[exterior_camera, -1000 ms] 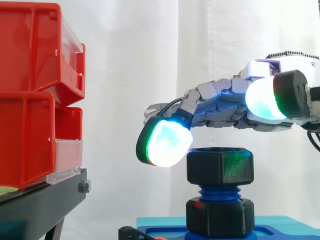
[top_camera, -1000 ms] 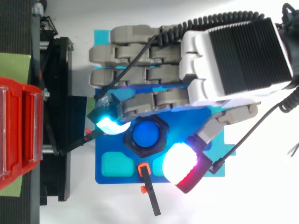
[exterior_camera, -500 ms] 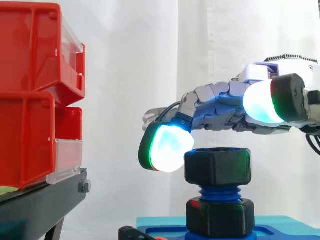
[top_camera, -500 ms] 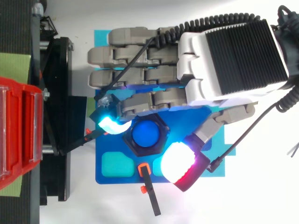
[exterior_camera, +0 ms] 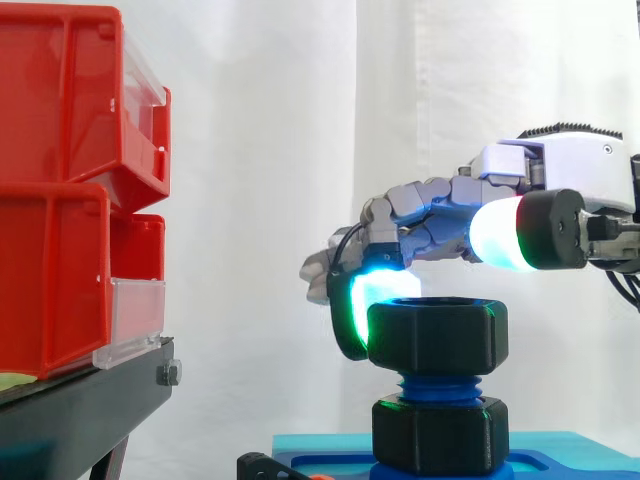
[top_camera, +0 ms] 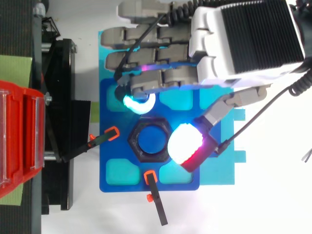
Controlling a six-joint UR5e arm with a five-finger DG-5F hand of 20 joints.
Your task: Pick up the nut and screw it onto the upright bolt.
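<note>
Sitting on the upper threads of the blue bolt (exterior_camera: 437,386), the black nut (exterior_camera: 437,335) looks level but is not wound down; bare thread shows beneath it. The hand (top_camera: 243,39) is released and holds nothing. Its fingers are relaxed, one glowing fingertip (top_camera: 139,103) lies beside the nut, and the thumb pad (top_camera: 184,145) hangs above the nut's rim. From above the fingertip looks apart from the nut, though contact is hard to judge.

Risks, as I judge them:
- A sideways swipe could slip off a corner of the hex and turn nothing.
- Downward pressure from the thumb on one edge could tilt the nut and jam the thread.

Count:
- One bolt.
- One nut on it.
- One more black hex piece (exterior_camera: 437,432) at its foot.
- Two orange-tipped clamps (top_camera: 112,133) (top_camera: 150,176) on the blue plate (top_camera: 109,165).
- Two stacked red bins (exterior_camera: 60,100) (exterior_camera: 50,280).
</note>
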